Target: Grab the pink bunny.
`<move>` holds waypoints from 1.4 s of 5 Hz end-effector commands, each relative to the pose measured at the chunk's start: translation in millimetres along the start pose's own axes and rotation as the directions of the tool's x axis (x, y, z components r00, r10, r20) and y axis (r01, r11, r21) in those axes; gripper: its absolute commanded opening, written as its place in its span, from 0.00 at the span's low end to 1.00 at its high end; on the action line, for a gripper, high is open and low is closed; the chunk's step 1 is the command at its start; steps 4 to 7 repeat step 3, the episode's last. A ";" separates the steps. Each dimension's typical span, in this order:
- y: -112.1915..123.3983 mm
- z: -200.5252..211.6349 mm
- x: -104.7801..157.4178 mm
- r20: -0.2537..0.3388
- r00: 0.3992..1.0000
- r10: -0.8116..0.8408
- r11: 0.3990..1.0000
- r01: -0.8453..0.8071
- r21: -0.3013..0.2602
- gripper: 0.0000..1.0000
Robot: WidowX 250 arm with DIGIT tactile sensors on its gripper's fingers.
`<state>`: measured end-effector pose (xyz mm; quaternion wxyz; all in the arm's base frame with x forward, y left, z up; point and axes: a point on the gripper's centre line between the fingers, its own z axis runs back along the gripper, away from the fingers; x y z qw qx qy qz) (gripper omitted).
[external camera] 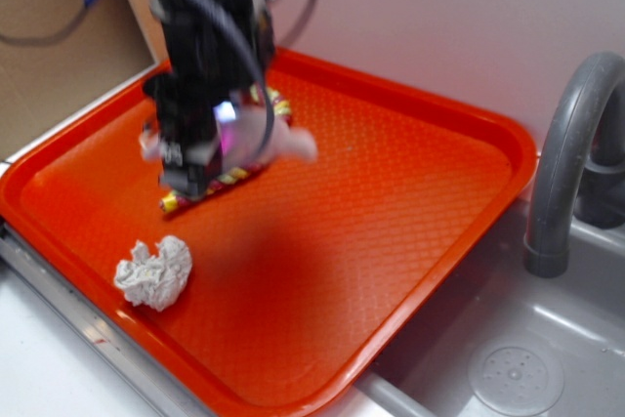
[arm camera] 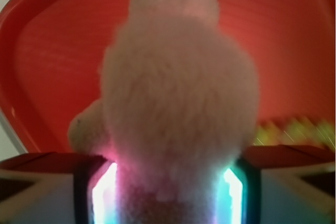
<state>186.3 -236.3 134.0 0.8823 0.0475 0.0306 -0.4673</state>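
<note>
The pink bunny (external camera: 283, 139) is a pale-pink fuzzy plush held between my gripper's jaws at the back left of the orange tray (external camera: 391, 202). My gripper (external camera: 210, 158) is shut on it. In the wrist view the bunny (arm camera: 178, 98) fills the middle of the frame, its body squeezed between the two glowing finger pads (arm camera: 105, 192), with my gripper (arm camera: 168, 192) closed around its lower part. Its ears point away from the camera. Whether it is lifted off the tray I cannot tell.
A yellow-and-maroon rope (external camera: 220, 183) lies under and behind the gripper. A crumpled white wad (external camera: 154, 272) lies at the tray's front left. A grey faucet (external camera: 571, 158) and sink (external camera: 508, 368) stand to the right. A cardboard panel (external camera: 59, 36) stands at the back left.
</note>
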 end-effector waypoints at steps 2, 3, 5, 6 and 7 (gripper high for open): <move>61.4 110.7 -142.6 0.180 0.705 0.686 0.726 -0.679 -0.105 0.00; 57.7 107.5 -142.8 0.206 0.631 0.748 0.663 -0.729 -0.170 0.00; 57.7 107.5 -142.8 0.206 0.631 0.748 0.663 -0.729 -0.170 0.00; 57.7 107.5 -142.8 0.206 0.631 0.748 0.663 -0.729 -0.170 0.00; 57.7 107.5 -142.8 0.206 0.631 0.748 0.663 -0.729 -0.170 0.00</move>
